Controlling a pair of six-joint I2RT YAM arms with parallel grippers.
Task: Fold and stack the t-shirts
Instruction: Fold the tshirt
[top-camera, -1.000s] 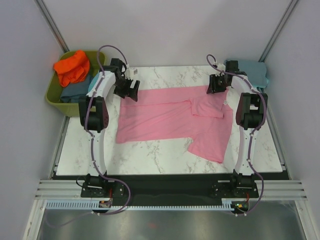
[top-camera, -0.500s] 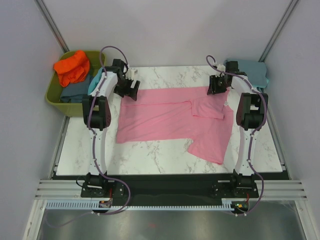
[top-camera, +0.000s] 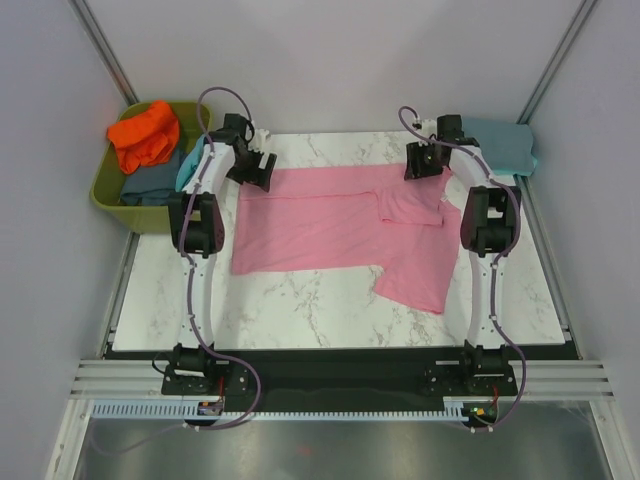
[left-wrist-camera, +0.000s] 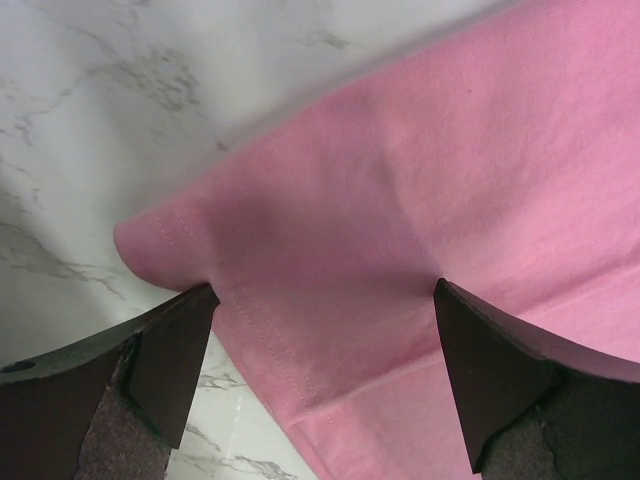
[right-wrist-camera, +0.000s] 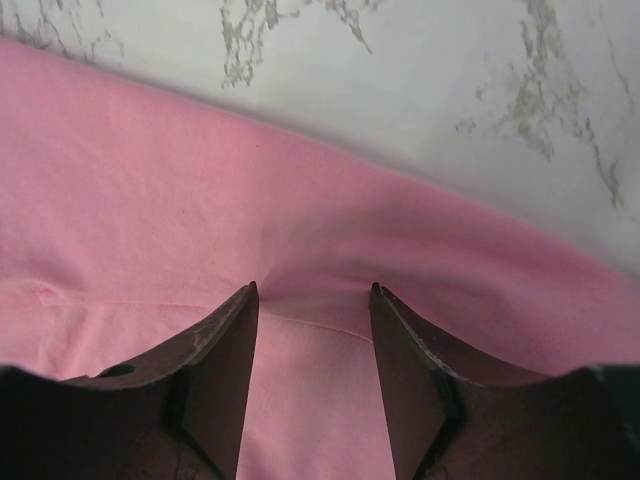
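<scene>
The pink t-shirt (top-camera: 330, 225) lies spread over the middle of the table (top-camera: 300, 310). Its nearest part sits at the lower right of the top view and reaches lower than the rest. I think a fold from the far edge could land crooked there.

Further up, the left end effector (left-wrist-camera: 325, 295) is fully released and straddles the shirt's upper left corner. If it closes so near the hem, it may catch only the edge, and the cloth could slip out.

The right end effector (right-wrist-camera: 313, 290) stands half apart over the upper right edge. The cloth puckers between its tips but does not look clamped. Uneven lifting would twist the shirt.

Farthest, a folded turquoise t-shirt (top-camera: 505, 145) lies just to the right of the right end effector and could be pushed.
</scene>
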